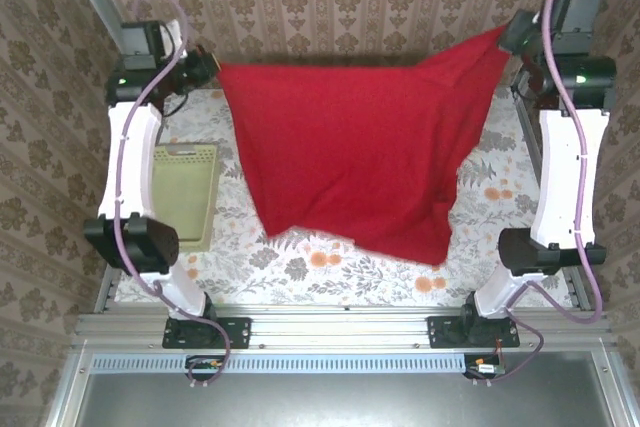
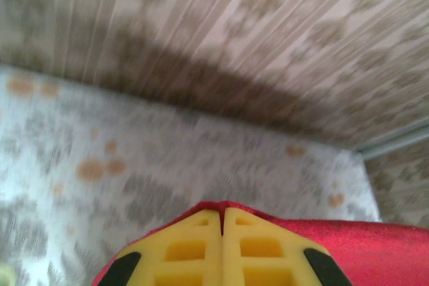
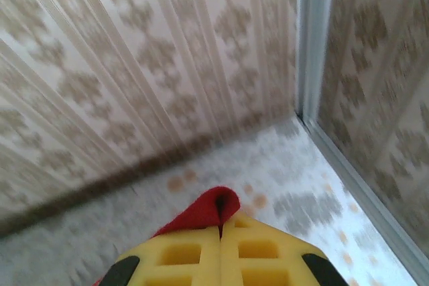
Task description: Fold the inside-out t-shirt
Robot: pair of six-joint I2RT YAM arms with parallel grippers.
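The inside-out t-shirt (image 1: 365,147) is plain red cloth, stretched in the air between my two grippers at the back of the table and hanging down toward the front. My left gripper (image 1: 208,67) pinches its top left corner. In the left wrist view the left gripper (image 2: 222,213) has its yellow jaws shut, with red cloth of the t-shirt (image 2: 375,249) spilling out below. My right gripper (image 1: 512,31) holds the top right corner high. In the right wrist view the right gripper (image 3: 220,222) is shut on a red fold of the t-shirt (image 3: 204,211).
A pale green basket (image 1: 185,192) lies on the floral tablecloth (image 1: 330,267) at the left, beside the left arm. Patterned walls close in the back and both sides. A metal rail (image 1: 340,327) runs along the near edge.
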